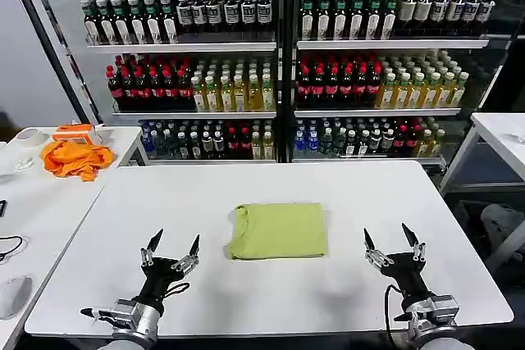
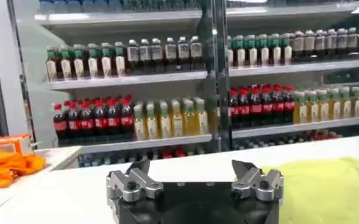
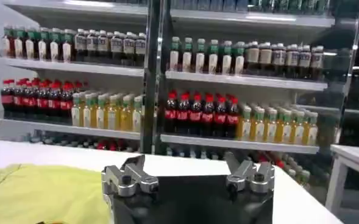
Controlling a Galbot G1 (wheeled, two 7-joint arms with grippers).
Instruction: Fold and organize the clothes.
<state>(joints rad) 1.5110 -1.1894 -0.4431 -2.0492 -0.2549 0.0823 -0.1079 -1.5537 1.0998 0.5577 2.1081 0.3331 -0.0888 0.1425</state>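
The clothes are one light yellow-green T-shirt point(image 1: 277, 230), folded into a neat rectangle at the middle of the white table point(image 1: 271, 186). It also lies to one side in the left wrist view point(image 2: 328, 189) and in the right wrist view point(image 3: 39, 193). My left gripper point(image 1: 174, 243) stands open near the table's front edge, left of the shirt and apart from it. My right gripper point(image 1: 387, 236) stands open to the right of the shirt, also holding nothing. Each wrist view has its own wide-spread gripper, the left gripper point(image 2: 193, 175) and the right gripper point(image 3: 188, 170).
A bright orange cloth point(image 1: 76, 158) and an orange box point(image 1: 74, 132) lie on a side table at the left. Shelves of bottles point(image 1: 279, 63) stand behind the table. Another white table point(image 1: 502, 133) stands at the right. A white mouse point(image 1: 12, 295) lies on the near left table.
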